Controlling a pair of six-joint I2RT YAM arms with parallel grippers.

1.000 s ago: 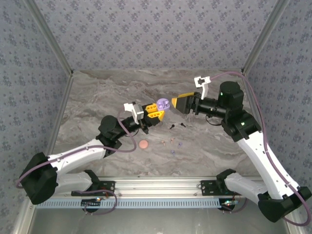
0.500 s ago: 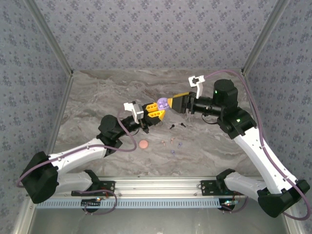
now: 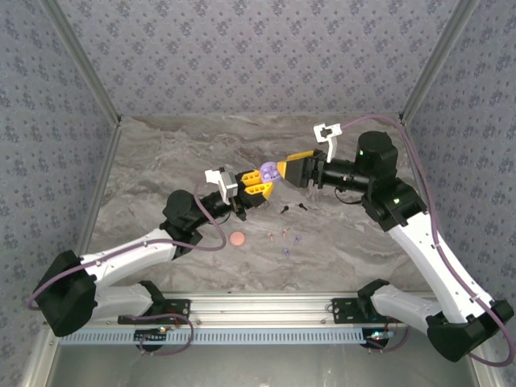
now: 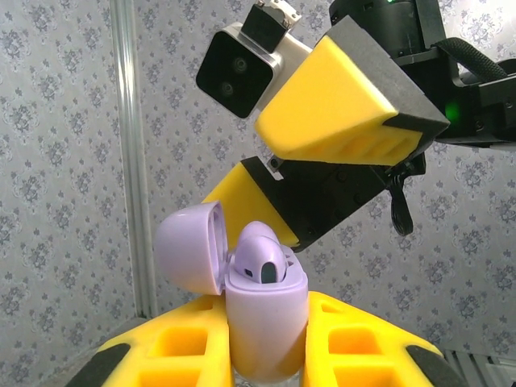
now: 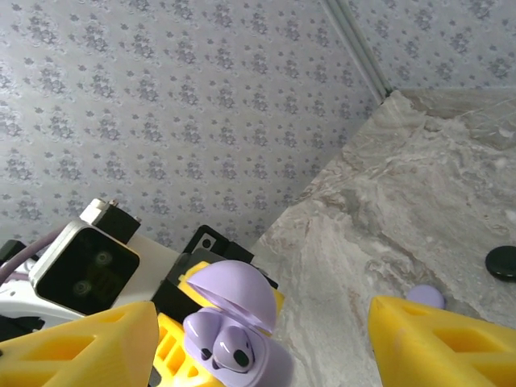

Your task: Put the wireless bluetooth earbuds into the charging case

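At left, the left gripper [image 3: 256, 187] is clamped on the lilac charging case [image 3: 268, 172], held up off the marble table [image 3: 161, 153]. The lid [image 4: 192, 246] is swung open to the left. Two lilac earbuds stand in the case, their heads still proud of the rim.

Immediately right of it, the right gripper [image 3: 292, 169] points leftward at the case, its yellow jaws spread wide and holding nothing. The case sits between the fingertips, so any press or pull would come along that left-right line. On the table below the two grippers lie the loose earbuds [image 3: 286, 210], near a pink disc [image 3: 236, 239]. They look a shorter reach for the free right arm.

A second ago the right gripper hung just to the right. It has since closed in on the case, while the left has not budged.
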